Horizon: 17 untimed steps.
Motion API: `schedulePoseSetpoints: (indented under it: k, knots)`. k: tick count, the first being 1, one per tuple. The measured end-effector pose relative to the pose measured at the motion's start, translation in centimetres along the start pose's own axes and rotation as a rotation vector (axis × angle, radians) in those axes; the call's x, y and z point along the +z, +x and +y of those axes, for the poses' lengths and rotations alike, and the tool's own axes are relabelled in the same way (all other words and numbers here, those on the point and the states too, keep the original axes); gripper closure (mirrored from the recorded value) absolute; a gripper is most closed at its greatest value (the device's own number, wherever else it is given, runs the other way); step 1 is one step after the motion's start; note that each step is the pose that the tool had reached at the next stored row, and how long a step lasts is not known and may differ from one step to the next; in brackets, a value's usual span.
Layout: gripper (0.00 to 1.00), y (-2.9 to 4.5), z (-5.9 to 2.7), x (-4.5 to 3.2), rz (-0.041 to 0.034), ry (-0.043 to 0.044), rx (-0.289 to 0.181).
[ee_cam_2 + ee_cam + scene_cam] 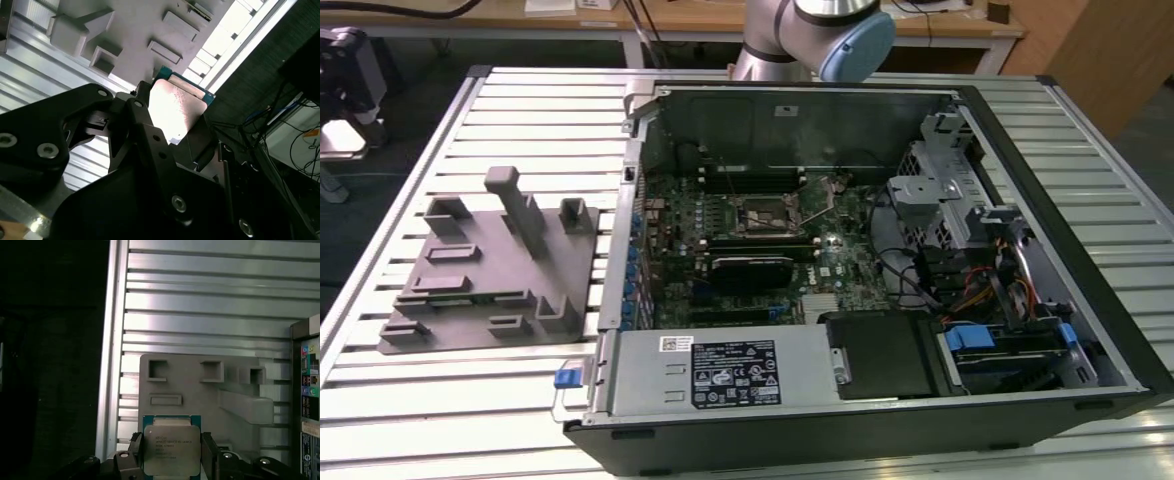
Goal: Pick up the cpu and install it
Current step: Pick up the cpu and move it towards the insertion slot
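Snugly, end effector (171, 456) around cpu (171, 440)

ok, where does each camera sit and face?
Exterior view: off the arm, high, looking down on the case and fixture; arm at the far side.
First wrist view: on the wrist, looking past the gripper holding the cpu at the fixture.
Second wrist view: on the wrist, close behind the gripper, cpu and fixture beyond.
Shared: both wrist views share gripper, cpu, fixture.

Silvery, teal-rimmed cpu (171, 446) in claw (171, 457)
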<state>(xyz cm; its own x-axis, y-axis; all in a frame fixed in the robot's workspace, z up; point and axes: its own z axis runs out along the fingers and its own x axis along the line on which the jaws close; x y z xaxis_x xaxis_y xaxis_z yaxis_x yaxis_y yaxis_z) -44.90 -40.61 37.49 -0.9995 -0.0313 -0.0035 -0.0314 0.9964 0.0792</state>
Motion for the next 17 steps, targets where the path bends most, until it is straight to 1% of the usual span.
schedulePoseSetpoints:
  k: [2,6,11,17]
  knots:
    - [0.46,-0.01,0.02,-0.31,0.0,-0.0005,0.0]
    - [0.46,-0.36,0.03,-0.5,-0.0001,-0.0029,0.0]
    - [0.46,-1.08,0.01,-0.58,-0.0002,-0.0075,0.0]
    - [0.46,-2.12,-0.02,-0.6,-0.0004,-0.0138,0.0]
